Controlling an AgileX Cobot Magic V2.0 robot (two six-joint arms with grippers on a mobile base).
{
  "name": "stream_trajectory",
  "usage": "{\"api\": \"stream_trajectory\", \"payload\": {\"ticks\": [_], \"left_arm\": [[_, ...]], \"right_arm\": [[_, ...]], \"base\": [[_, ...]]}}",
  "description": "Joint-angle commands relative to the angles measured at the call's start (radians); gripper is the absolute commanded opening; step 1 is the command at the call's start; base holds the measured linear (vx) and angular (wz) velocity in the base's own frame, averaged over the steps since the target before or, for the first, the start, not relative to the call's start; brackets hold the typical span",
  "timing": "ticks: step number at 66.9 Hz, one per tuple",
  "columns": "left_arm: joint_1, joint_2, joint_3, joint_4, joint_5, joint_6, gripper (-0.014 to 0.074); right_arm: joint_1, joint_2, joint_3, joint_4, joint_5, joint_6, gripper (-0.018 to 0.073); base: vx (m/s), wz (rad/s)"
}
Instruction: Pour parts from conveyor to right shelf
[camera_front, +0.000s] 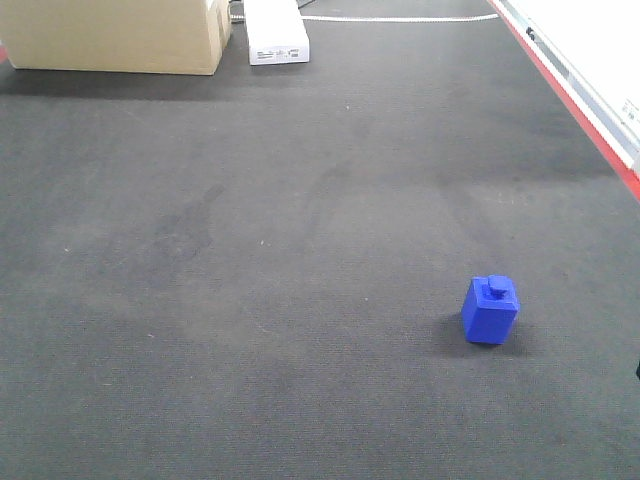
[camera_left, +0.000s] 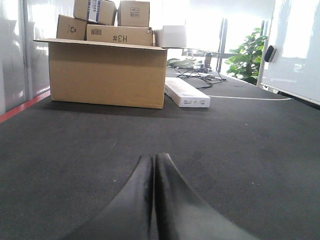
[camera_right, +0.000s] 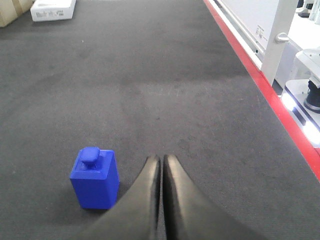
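One bright blue block (camera_front: 490, 310) with a small nub on top stands upright on the dark conveyor belt (camera_front: 280, 250), toward the right in the front view. In the right wrist view the same block (camera_right: 95, 178) sits just left of my right gripper (camera_right: 161, 159), whose black fingers are pressed together with nothing between them. My left gripper (camera_left: 154, 157) is also shut and empty, well above bare belt (camera_left: 240, 145). The right shelf is out of view. Neither gripper shows in the front view.
A large cardboard box (camera_front: 120, 35) and a flat white box (camera_front: 276, 30) rest at the belt's far end. More cartons (camera_left: 112, 22) are stacked on the big box (camera_left: 107, 75). A red-and-white side rail (camera_front: 585, 100) runs along the right edge (camera_right: 265, 85).
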Motion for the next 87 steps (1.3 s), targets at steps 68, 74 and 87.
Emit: {"api": "stream_trajectory", "payload": {"ticks": [68, 74, 87], "left_arm": [[-0.005, -0.009, 0.027, -0.009, -0.079, -0.007, -0.0006], [-0.005, -0.009, 0.027, -0.009, -0.079, -0.007, -0.0006], [-0.005, -0.009, 0.027, -0.009, -0.079, -0.007, -0.0006]], "right_arm": [[0.295, 0.779, -0.797, -0.017, 0.577, 0.186, 0.0564], [0.294, 0.869, -0.885, -0.02, 0.656, 0.193, 0.0564], [0.268, 1.02, -1.004, -0.029, 0.822, 0.2, 0.0564]], "base": [[0.0, 0.0], [0.0, 0.0], [0.0, 0.0]]}}
